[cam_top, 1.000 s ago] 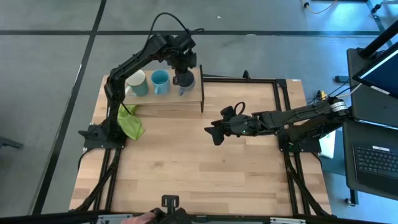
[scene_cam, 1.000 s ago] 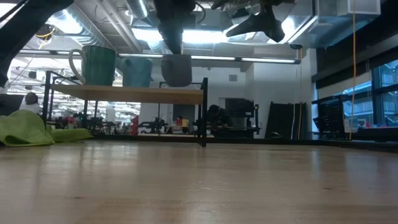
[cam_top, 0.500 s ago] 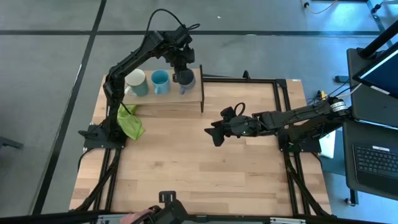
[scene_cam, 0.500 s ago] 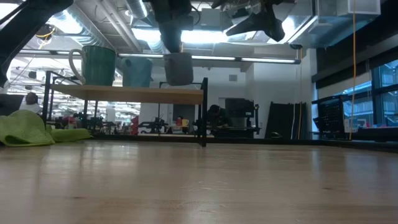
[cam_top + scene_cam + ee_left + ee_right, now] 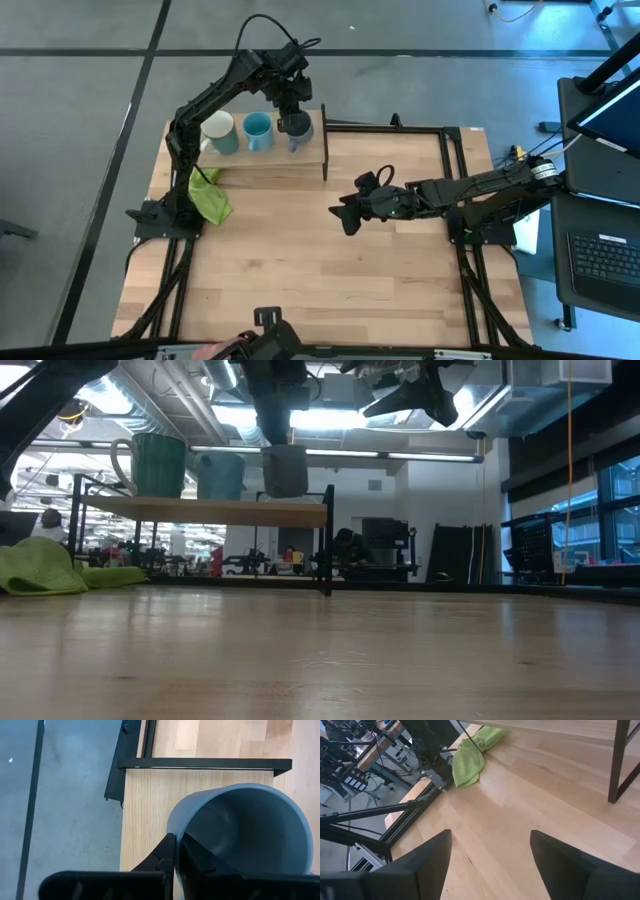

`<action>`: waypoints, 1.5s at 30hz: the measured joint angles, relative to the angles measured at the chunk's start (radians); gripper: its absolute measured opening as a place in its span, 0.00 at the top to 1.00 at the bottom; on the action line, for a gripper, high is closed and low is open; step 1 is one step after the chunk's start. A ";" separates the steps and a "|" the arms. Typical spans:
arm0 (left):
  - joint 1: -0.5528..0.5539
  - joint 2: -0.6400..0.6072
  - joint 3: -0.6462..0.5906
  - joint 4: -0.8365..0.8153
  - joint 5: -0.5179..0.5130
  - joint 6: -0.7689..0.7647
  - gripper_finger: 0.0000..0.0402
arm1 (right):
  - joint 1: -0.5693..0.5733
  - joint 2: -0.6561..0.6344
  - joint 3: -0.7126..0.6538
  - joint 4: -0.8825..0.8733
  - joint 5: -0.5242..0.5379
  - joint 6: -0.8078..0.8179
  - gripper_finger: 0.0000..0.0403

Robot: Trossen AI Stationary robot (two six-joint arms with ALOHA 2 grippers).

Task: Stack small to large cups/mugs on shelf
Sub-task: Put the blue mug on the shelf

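The shelf (image 5: 270, 158) stands at the table's far left. On it, from left to right, stand the pale green mug (image 5: 220, 132) and the light blue mug (image 5: 258, 130), each on its base. My left gripper (image 5: 293, 108) is shut on the dark grey-blue mug (image 5: 297, 126) at the shelf's right end. In the low view this mug (image 5: 286, 470) is upright with its base at the shelf top (image 5: 200, 510); I cannot tell whether it touches. My right gripper (image 5: 345, 215) is open and empty above the middle of the table. My left gripper pinches the dark grey-blue mug's wall at its rim (image 5: 176, 836), one finger inside (image 5: 197, 862) and one outside (image 5: 162, 857). The fingers come from above, pointing down. The mug is upright with its mouth up, over the shelf's right end (image 5: 145, 810).
A lime-green cloth (image 5: 210, 198) lies on the table in front of the shelf's left end and also shows in the right wrist view (image 5: 470, 757). The shelf's black leg (image 5: 328, 540) stands at its right end. Bare tabletop (image 5: 320, 280) fills the near half.
My left gripper has turned a little in place with the dark grey-blue mug, which has stayed upright. It has since held still.
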 joint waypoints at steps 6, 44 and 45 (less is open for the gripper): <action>0.000 0.009 0.000 0.000 0.009 -0.003 0.98 | 0.000 0.000 0.000 0.000 0.000 -0.002 0.33; 0.005 0.066 -0.001 0.025 -0.018 -0.054 0.88 | 0.000 0.000 0.000 -0.013 0.000 -0.035 0.33; 0.003 0.066 -0.001 0.025 -0.023 -0.055 0.87 | 0.000 0.000 0.000 -0.013 0.000 -0.035 0.33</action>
